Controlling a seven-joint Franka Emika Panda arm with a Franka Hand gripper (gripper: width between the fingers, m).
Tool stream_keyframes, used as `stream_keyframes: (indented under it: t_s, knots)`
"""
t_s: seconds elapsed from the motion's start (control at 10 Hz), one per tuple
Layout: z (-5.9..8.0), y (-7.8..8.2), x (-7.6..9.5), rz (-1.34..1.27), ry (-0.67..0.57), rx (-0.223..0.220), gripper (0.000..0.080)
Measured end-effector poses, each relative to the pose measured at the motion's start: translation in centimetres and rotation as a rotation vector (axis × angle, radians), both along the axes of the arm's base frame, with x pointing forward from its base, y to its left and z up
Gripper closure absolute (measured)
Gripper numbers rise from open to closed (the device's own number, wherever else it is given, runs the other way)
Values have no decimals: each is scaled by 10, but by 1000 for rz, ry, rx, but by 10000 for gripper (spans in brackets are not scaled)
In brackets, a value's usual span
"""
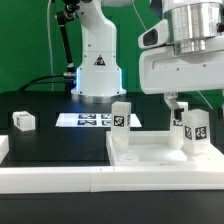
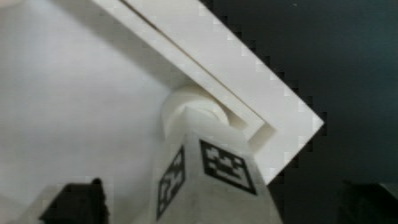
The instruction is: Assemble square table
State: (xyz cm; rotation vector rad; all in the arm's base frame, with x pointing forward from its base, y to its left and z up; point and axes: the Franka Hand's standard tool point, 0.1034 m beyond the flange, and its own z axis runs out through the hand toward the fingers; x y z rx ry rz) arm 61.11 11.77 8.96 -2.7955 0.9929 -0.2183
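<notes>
On the square tabletop slab, one leg block stands upright at the far corner toward the exterior view's left, and a second leg block stands at the far corner toward the right. Behind the slab and to its left lies the marker board, with a loose leg block farther left, well apart from the slab. The barrier rail runs just in front of the slab.

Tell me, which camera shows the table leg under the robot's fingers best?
The wrist view: the leg is close up, its tags big, standing at the tabletop corner. The exterior view shows the same leg small and upright.
</notes>
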Motion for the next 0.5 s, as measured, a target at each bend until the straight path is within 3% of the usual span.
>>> stream_keyframes:
  t_s: [0.5]
  knots:
    - [0, -4, 1, 345, -38, -75, 150]
